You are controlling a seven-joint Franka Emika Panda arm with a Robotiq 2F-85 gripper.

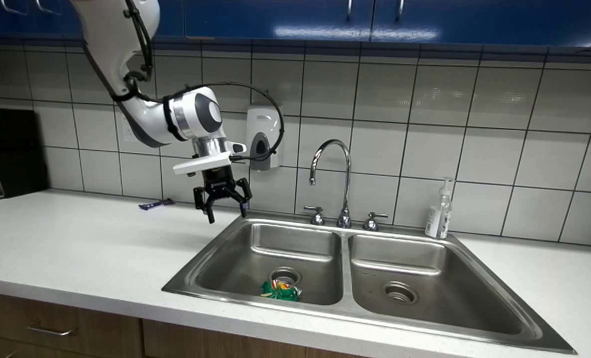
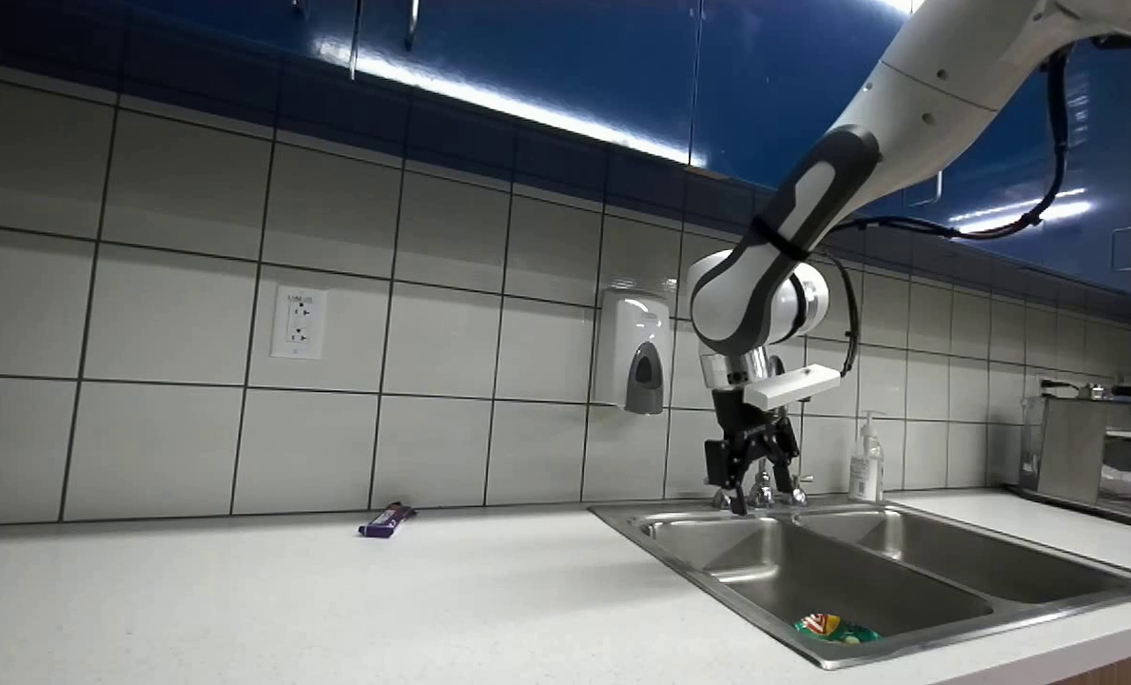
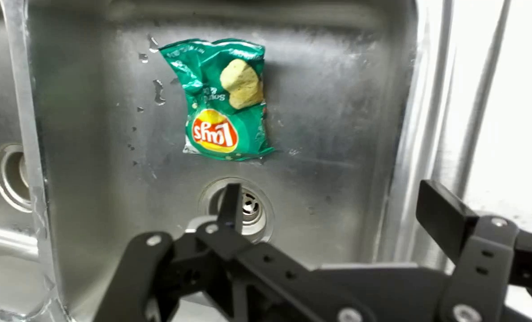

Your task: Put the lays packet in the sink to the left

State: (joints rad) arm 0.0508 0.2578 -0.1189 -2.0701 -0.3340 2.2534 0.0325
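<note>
The green Lays packet (image 1: pixel 281 292) lies in one basin of the double sink (image 1: pixel 345 283), beside its drain. This basin is the left one in an exterior view. The packet also shows in an exterior view (image 2: pixel 836 628), partly hidden by the sink's front rim. In the wrist view the whole packet (image 3: pixel 221 98) lies flat on the basin floor with its logo upside down. My gripper (image 1: pixel 227 217) is open and empty, above the counter and the back edge of that basin, apart from the packet. Its two fingers (image 3: pixel 328 197) stand wide apart in the wrist view.
A chrome faucet (image 1: pixel 346 199) with two handles stands behind the sink. A soap dispenser (image 1: pixel 263 139) hangs on the tiled wall close to the gripper. A pump bottle (image 1: pixel 439 211) stands at the sink's back corner. A purple wrapped bar (image 1: pixel 156 204) lies on the white counter (image 1: pixel 101 238).
</note>
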